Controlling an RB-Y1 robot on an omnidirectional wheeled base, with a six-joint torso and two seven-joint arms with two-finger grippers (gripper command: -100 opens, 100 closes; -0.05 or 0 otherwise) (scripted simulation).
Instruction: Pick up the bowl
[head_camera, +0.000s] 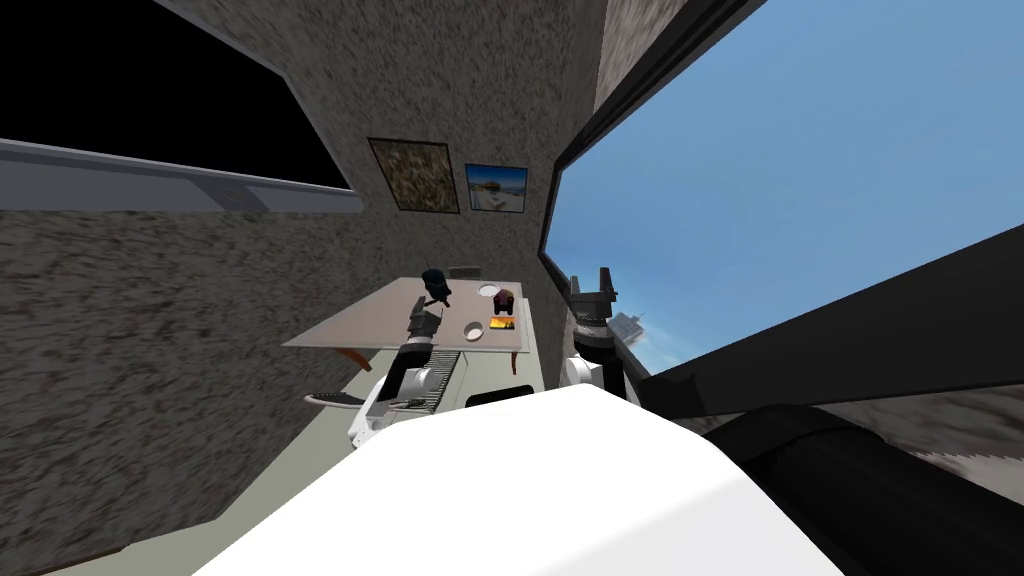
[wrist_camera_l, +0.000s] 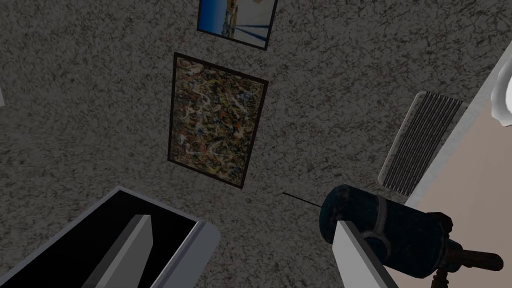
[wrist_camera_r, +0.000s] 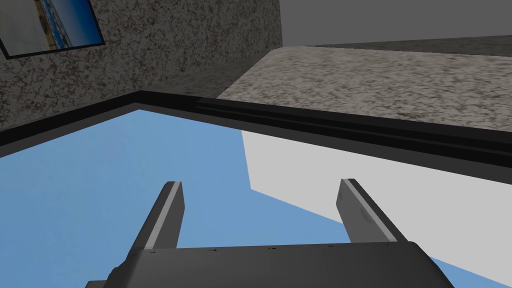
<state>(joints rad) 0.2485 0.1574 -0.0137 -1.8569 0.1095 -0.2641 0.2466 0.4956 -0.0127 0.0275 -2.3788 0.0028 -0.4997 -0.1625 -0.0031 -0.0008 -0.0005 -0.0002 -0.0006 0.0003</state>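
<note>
A small white bowl (head_camera: 474, 331) sits on the beige table (head_camera: 370, 322), near its front edge. My left gripper (head_camera: 426, 318) hovers over the table just left of the bowl and apart from it. In the left wrist view the left gripper (wrist_camera_l: 245, 250) is open with nothing between its fingers, and it points at the speckled wall past a dark blue cylindrical object (wrist_camera_l: 390, 235). My right gripper (head_camera: 592, 286) is raised by the window on the right. Its fingers (wrist_camera_r: 167, 215) stand open and hold nothing.
The dark blue object (head_camera: 436, 285) stands at the table's back. A white round dish (head_camera: 488, 291), a dark purple item (head_camera: 505, 300) and an orange flat item (head_camera: 502, 324) lie right of the bowl. A chair back (wrist_camera_l: 420, 145) sits behind the table.
</note>
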